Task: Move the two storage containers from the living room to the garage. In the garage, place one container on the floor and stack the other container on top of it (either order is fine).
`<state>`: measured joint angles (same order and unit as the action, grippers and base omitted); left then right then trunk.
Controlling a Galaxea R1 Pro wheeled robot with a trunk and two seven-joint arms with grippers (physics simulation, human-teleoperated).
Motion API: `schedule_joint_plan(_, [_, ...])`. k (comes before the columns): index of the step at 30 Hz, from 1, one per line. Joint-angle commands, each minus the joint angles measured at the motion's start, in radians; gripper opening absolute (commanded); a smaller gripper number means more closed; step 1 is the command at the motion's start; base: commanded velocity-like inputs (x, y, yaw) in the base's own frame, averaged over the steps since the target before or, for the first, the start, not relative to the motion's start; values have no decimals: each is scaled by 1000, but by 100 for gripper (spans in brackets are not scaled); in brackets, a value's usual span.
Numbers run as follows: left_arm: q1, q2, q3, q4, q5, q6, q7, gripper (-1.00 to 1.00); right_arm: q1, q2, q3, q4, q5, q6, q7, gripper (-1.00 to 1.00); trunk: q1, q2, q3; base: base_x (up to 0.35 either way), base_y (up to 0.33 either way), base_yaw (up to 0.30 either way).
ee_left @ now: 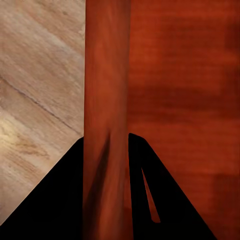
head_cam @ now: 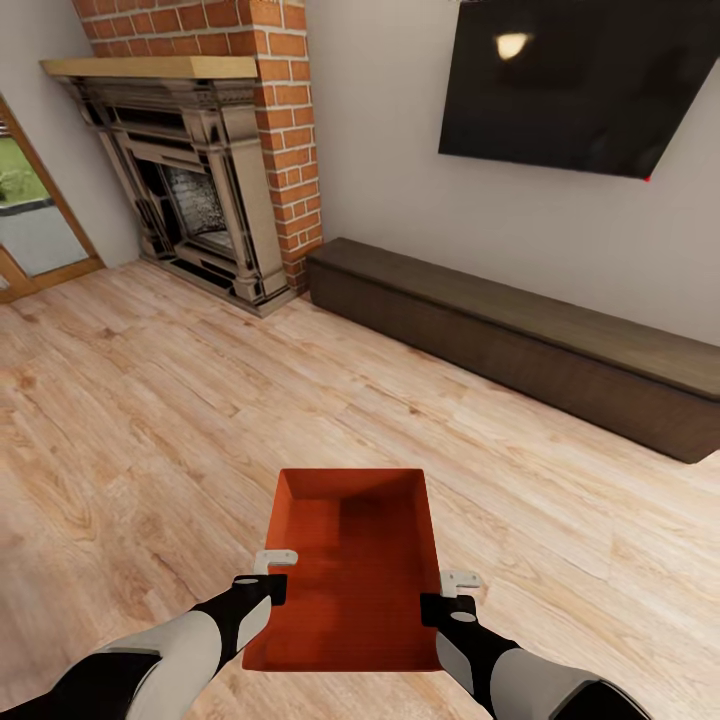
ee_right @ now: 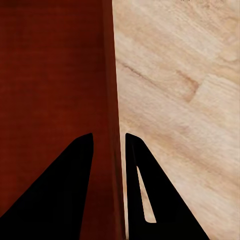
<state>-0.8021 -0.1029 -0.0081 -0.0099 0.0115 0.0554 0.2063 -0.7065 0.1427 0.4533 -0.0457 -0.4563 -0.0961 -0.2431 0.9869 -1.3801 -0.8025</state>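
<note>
Door point(head_cam: 30, 215): far left edge of the head view, wood frame, glass showing green outside.
Fireplace point(head_cam: 195, 190): upper left, dark ornate surround with a pale wood mantel, set in a red brick chimney point(head_cam: 285, 110).
Floor point(head_cam: 150, 420): light wood planks, running under everything in the room.
Left gripper point(head_cam: 272, 572): lower left of centre, black wrist, black fingers. In the left wrist view point(ee_left: 106, 142) the two dark fingers point(ee_left: 55, 200) stand one on each side of the bin's left wall, one outside and one inside, pressed close on it.
Bin point(head_cam: 350, 570): red-orange, open top, low flared walls, nothing inside. Centre bottom of the head view, held between both arms above the planks, level, long side pointing away from the robot. Its wall runs up the middle of the left wrist view point(ee_left: 107, 90) and its inside and right wall show in the right wrist view point(ee_right: 55, 75).
Right gripper point(head_cam: 458, 590): lower right of centre, matching the left. In the right wrist view point(ee_right: 109, 142) its fingers point(ee_right: 165, 200) straddle the bin's right wall and clamp it.
Bench point(head_cam: 520, 345): long low dark brown unit against the right wall, from beside the brick to the right edge.
Screen point(head_cam: 570, 80): black panel on the grey wall above the bench, a lamp's glint in its top.
</note>
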Motion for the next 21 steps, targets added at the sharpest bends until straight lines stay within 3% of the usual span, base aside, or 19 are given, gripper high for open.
schedule_joint_plan(1, [0, 0, -7, 4, 10, 6, 41, -100, -1, -8, 42, 0, -1, -40, -7, -100, -4, 7, 3, 0, 0, 0])
schedule_joint_plan(21, [0, 0, -7, 4, 10, 6, 41, -100, -1, -6, 44, 0, -1, -40, -4, -100, -81, 147, 65, 0, 0, 0])
